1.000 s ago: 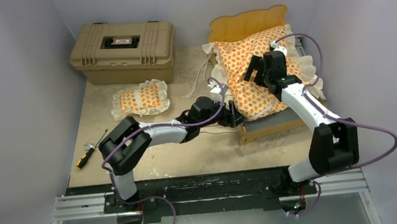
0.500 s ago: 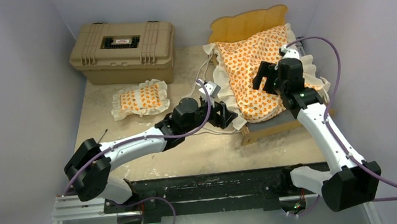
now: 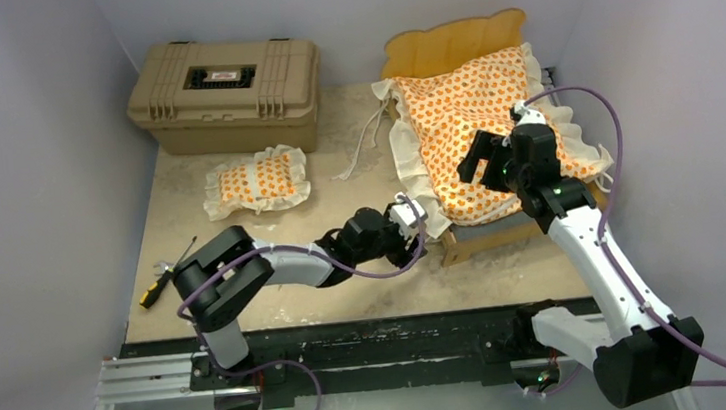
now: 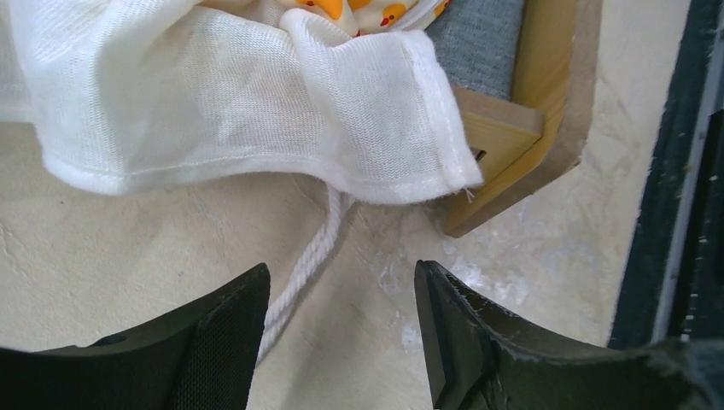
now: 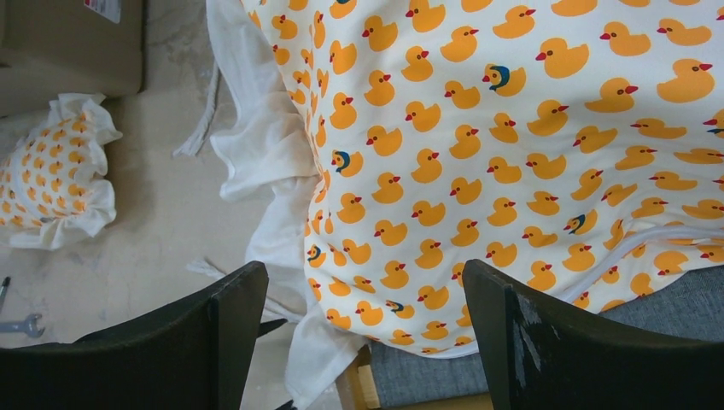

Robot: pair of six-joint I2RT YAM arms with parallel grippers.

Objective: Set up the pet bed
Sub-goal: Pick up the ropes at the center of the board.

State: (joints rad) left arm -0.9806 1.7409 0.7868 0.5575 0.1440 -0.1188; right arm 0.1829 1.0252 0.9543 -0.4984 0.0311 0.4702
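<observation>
The light-wood bed frame [image 3: 454,43] with its scalloped headboard stands at the back right. The duck-patterned mattress cushion [image 3: 468,135] lies on it, its white ruffle [image 4: 256,94] hanging over the front left corner [image 4: 504,145]; grey base [image 5: 674,333] shows below it. The small matching pillow [image 3: 256,180] lies on the table to the left. My left gripper [image 3: 413,243] is open and empty, low over the table by the frame's front corner, a white cord [image 4: 312,256] between its fingers. My right gripper [image 3: 480,159] is open and empty above the cushion.
A tan hard case [image 3: 226,93] stands at the back left. A screwdriver [image 3: 161,285] and a small wrench lie near the table's left edge. White cords [image 3: 363,145] trail on the table left of the bed. Walls close in on both sides.
My left gripper has drawn back from the cushion's ruffle toward the front and dropped to the table. My right gripper has eased slightly nearer over the cushion. The cushion lies flatter on the frame.
</observation>
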